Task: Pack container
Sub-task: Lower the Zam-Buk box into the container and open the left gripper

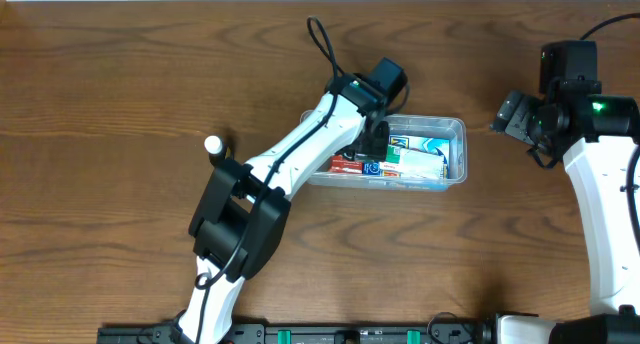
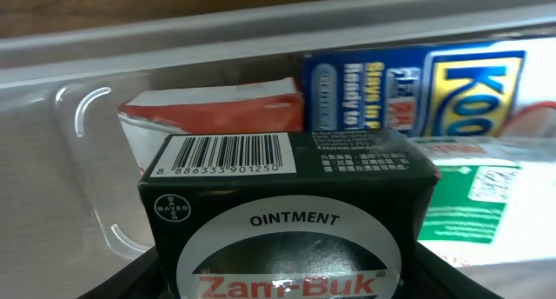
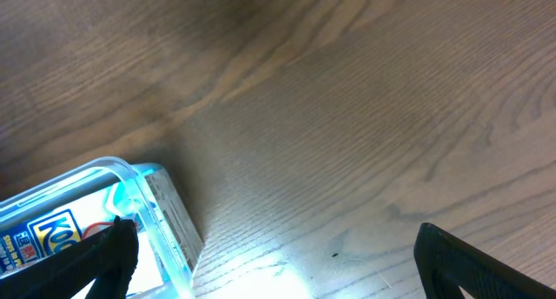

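The container (image 1: 455, 144) sits right of centre in the overhead frame. The left gripper (image 1: 374, 144) reaches into its left end, half-spread, apparently clamping an ointment box (image 2: 287, 212). The right gripper (image 1: 507, 114), upper right and well apart, gapes empty.

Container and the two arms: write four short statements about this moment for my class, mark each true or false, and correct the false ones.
1. The left gripper holds a dark green ointment box at the container. True.
2. The container is empty. False: it holds several items, among them a blue packet and a red-and-white box.
3. The right gripper is open and holds nothing. True.
4. The right gripper is inside the container. False: it is outside it, above the bare wooden table, beyond one end of the container.
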Motion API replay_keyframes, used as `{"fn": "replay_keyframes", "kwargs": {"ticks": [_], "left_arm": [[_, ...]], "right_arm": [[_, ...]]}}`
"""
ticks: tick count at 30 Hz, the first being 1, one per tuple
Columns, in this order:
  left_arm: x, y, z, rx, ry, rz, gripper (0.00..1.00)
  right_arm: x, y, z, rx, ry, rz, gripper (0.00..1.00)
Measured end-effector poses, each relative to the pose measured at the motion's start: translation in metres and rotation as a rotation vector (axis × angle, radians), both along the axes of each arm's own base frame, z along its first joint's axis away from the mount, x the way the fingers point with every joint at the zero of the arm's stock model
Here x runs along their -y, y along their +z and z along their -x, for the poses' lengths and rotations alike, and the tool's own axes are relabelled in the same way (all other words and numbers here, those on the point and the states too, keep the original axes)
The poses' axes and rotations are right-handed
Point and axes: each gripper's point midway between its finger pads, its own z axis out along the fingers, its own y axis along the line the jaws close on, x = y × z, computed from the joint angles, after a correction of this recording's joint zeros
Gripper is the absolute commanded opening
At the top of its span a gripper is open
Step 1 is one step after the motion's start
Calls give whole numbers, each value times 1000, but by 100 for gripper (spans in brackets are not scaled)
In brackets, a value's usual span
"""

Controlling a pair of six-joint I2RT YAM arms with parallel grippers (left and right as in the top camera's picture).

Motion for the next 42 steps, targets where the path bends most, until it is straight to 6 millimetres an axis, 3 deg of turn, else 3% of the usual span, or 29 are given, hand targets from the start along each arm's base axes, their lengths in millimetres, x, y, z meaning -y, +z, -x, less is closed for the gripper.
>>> {"fn": "replay_keyframes", "kwargs": {"ticks": [9,26,29,42], "left_arm": [[-14,-1,-8,-8,40,-9,65],[-12,-4,-12,2,70,5,66],[-13,-6,-10,-4,68,0,72],[-14,-12,-4,-19,68,-12,76]], "right_arm": [[0,0,0,0,0,0,99],[0,0,0,0,0,0,99],[0,0,0,0,0,0,99],[0,0,0,0,0,0,99]]}}
